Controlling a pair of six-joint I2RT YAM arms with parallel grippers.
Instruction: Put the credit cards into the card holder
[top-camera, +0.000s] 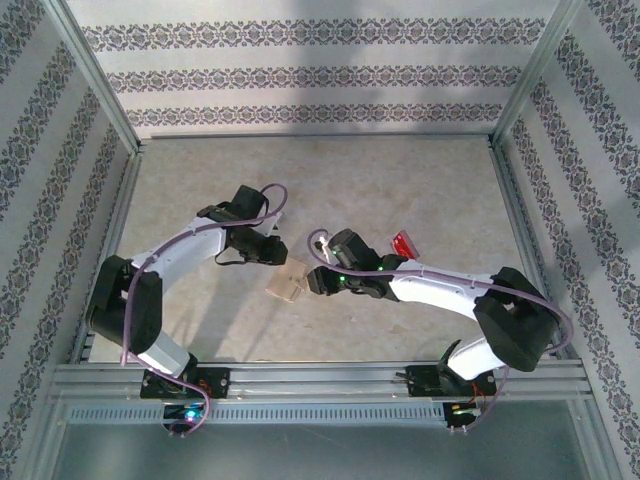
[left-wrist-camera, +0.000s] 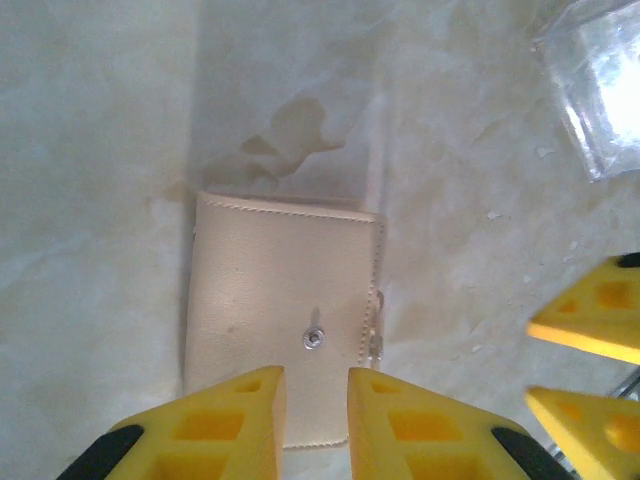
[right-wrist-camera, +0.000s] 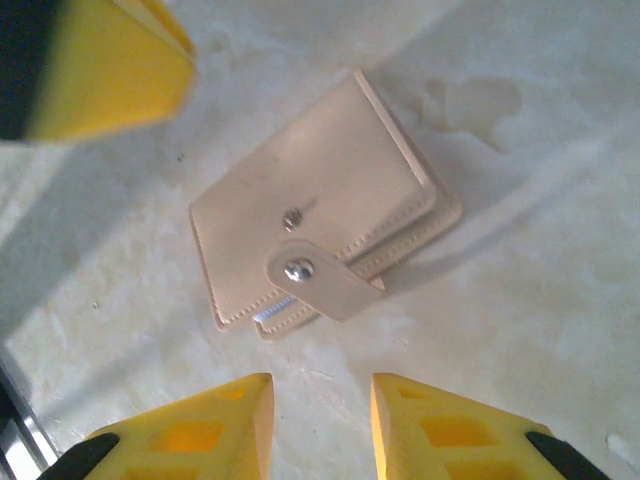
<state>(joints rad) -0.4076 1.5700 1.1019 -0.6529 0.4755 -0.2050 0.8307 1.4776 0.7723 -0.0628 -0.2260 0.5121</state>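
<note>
The card holder (right-wrist-camera: 320, 200) lies flat on the table (left-wrist-camera: 90, 150), right between the two hands, so I think both can reach it. It is folded shut, but its little flap (right-wrist-camera: 318, 278) is not snapped down and sticks out loose. To me that looks ready for opening.

The left hand (left-wrist-camera: 316, 400) hangs just over the holder's far left corner. Its fingers are a little apart, with nothing between them. The right hand (right-wrist-camera: 320, 405) waits near the flap side, fingers also a little apart and holding nothing.

I count one holder and two hands. One red card (top-camera: 404, 245) lies farther off, beside the right arm. Some see-through plastic (left-wrist-camera: 600, 90) lies near the holder, but I cannot tell how many clear cards it is.
</note>
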